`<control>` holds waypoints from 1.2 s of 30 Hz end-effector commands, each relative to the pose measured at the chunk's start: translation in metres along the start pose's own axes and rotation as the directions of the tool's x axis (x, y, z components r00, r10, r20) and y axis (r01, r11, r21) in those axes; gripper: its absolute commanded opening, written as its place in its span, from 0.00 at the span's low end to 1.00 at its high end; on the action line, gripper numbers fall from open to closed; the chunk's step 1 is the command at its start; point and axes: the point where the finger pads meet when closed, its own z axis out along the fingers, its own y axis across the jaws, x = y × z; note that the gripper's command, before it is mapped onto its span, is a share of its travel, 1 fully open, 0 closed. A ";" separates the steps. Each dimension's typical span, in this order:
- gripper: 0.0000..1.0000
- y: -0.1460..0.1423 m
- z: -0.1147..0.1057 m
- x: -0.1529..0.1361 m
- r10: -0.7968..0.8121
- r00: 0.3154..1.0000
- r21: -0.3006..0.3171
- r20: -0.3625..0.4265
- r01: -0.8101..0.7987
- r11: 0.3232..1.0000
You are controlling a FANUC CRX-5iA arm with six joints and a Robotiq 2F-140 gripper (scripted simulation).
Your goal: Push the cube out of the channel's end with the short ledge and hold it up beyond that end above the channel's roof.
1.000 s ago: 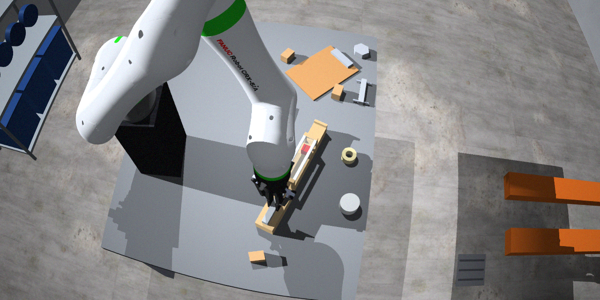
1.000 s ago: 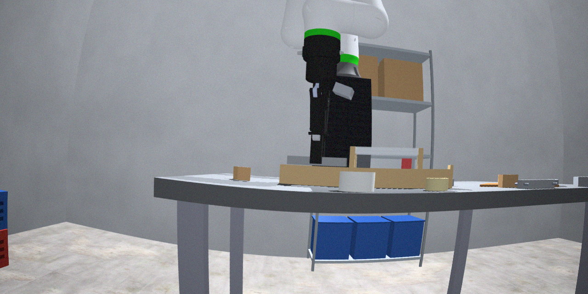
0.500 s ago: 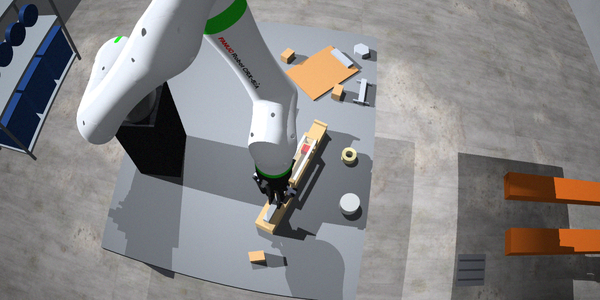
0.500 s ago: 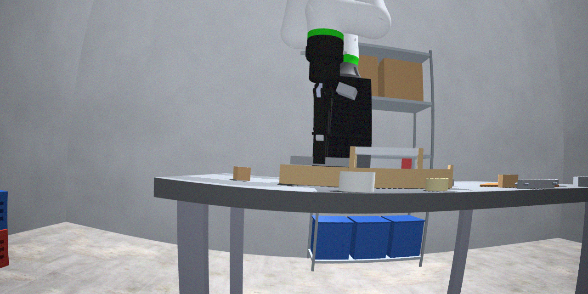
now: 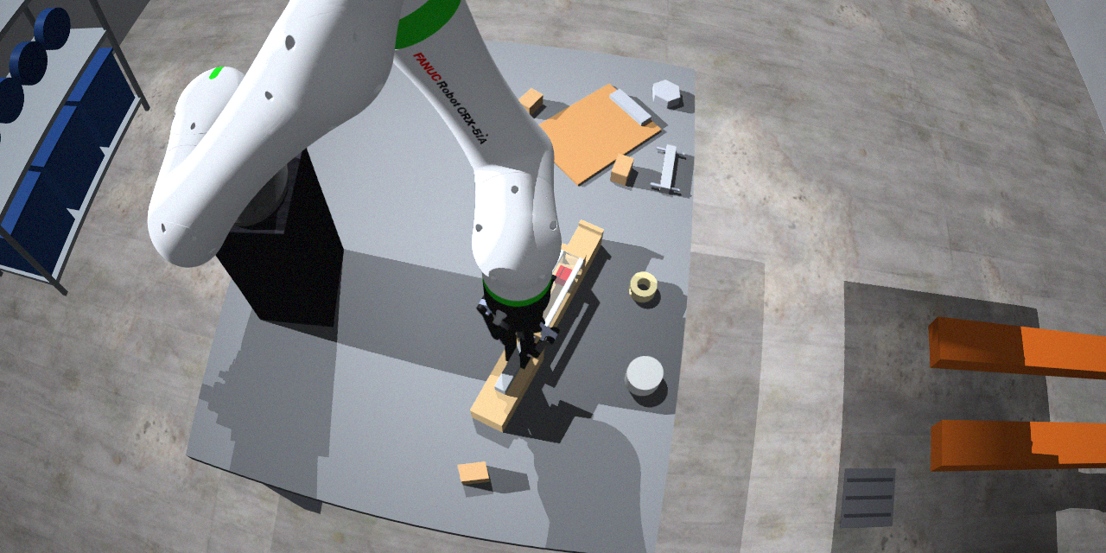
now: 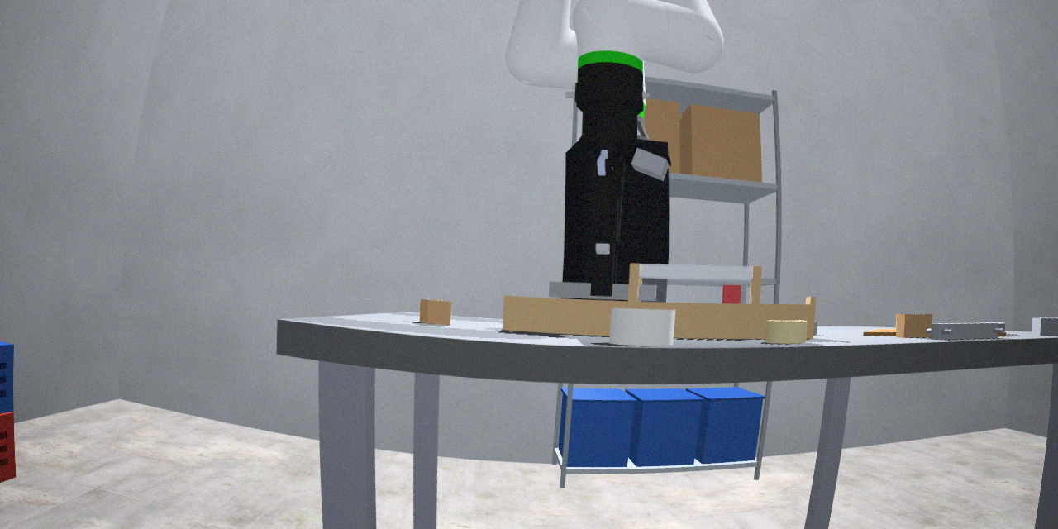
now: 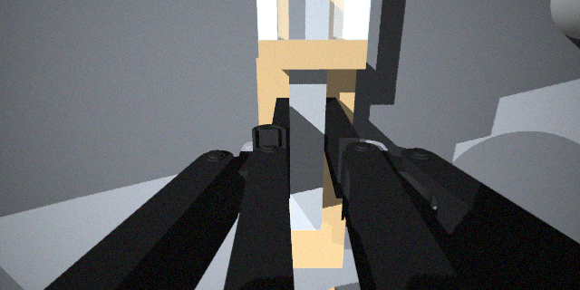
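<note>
A long tan channel (image 5: 538,333) lies on the grey table, with a clear roof between white rails (image 6: 695,269). The red cube (image 5: 565,272) sits inside it, toward the far end; it also shows in the side view (image 6: 731,294), short of the raised lip (image 6: 810,307). My gripper (image 5: 525,352) is shut on a grey bar (image 7: 307,145) and holds it low along the channel's open near part. The bar lies level on the channel floor (image 6: 602,291). Its front end reaches under the tan entry frame (image 7: 313,54). My fingers stay outside the roofed part.
A white cylinder (image 5: 644,374) and a tape roll (image 5: 642,286) stand to the right of the channel. A small tan block (image 5: 472,471) lies near the front edge. An orange board (image 5: 599,130) with small parts lies at the back. The black pedestal (image 5: 278,256) stands to the left.
</note>
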 end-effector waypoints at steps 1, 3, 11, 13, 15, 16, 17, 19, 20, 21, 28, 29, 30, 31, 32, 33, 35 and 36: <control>0.10 0.001 -0.001 0.009 0.000 1.000 -0.002 0.000 0.000 1.000; 0.10 0.001 -0.001 0.012 0.000 1.000 -0.002 0.000 0.000 1.000; 0.10 0.001 -0.001 0.017 0.000 1.000 -0.002 0.000 0.000 1.000; 0.10 0.001 -0.001 0.017 0.000 1.000 -0.002 0.000 0.000 1.000; 0.10 0.001 -0.001 0.017 0.000 1.000 -0.002 0.000 0.000 1.000; 0.10 0.001 -0.001 0.017 0.000 1.000 -0.002 0.000 0.000 1.000; 0.10 0.001 -0.001 0.017 0.000 1.000 -0.002 0.000 0.000 1.000; 0.10 0.001 -0.001 0.017 0.000 1.000 -0.002 0.000 0.000 1.000; 0.10 0.001 -0.001 0.017 0.000 1.000 -0.002 0.000 0.000 1.000; 0.10 0.001 -0.001 0.017 0.000 1.000 -0.002 0.000 0.000 1.000; 0.10 0.001 -0.001 0.017 0.000 1.000 -0.002 0.000 0.000 1.000; 0.10 0.001 -0.001 0.017 0.000 1.000 -0.002 0.000 0.000 1.000; 0.10 0.001 -0.001 0.017 0.000 1.000 -0.002 0.000 0.000 1.000; 0.10 0.001 -0.001 0.017 0.000 1.000 -0.002 0.000 0.000 1.000; 0.10 0.001 -0.001 0.017 0.000 1.000 -0.002 0.000 0.000 1.000; 0.10 0.001 -0.001 0.017 0.000 1.000 -0.002 0.000 0.000 1.000; 0.10 0.001 -0.001 0.017 0.000 1.000 -0.002 0.000 0.000 1.000; 0.10 0.001 -0.001 0.017 0.000 1.000 -0.002 0.000 0.000 1.000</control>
